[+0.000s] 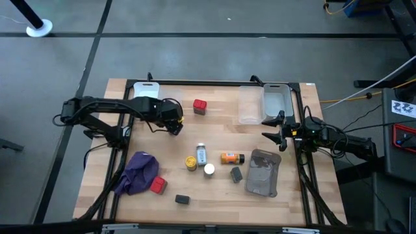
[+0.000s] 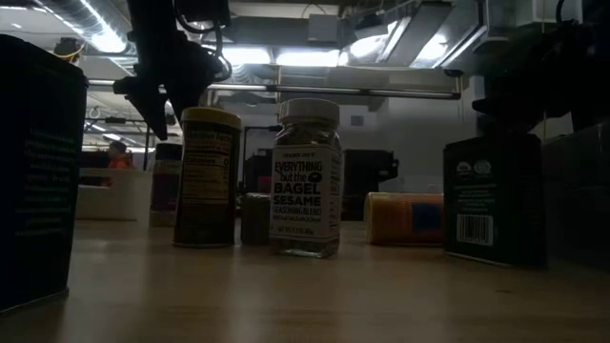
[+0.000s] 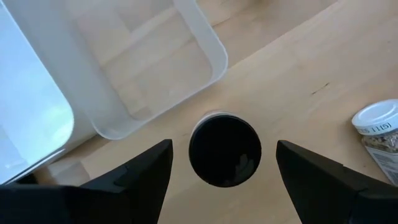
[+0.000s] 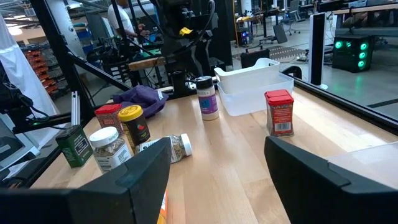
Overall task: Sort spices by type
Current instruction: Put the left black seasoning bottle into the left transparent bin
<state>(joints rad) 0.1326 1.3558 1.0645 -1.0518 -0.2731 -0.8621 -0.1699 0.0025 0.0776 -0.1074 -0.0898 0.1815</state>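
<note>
My left gripper [image 1: 174,123] [image 3: 224,146] hangs open over a dark-lidded jar [image 3: 225,149] [image 4: 207,96] that stands upright near the table's far left, one finger on either side, with no touch showing. A red cube [image 1: 199,106] [image 4: 278,112] stands toward the far edge, another [image 1: 158,185] beside the purple cloth [image 1: 138,172]. Mid-table are a lying white-capped bottle [image 1: 201,154], a yellow-lidded jar [image 1: 190,162] [image 2: 208,176], a white-capped jar [image 1: 209,169] [image 2: 306,176], an orange bottle [image 1: 231,158] and two dark blocks [image 1: 236,173] [image 1: 182,199]. My right gripper [image 1: 272,127] [image 4: 217,146] waits open at the right edge.
A white tray [image 1: 146,90] [image 3: 155,68] sits just beyond the dark-lidded jar at the far left. Two clear trays [image 1: 250,104] [image 1: 278,101] stand at the far right, close to my right gripper. A see-through grey tray stands near the right edge.
</note>
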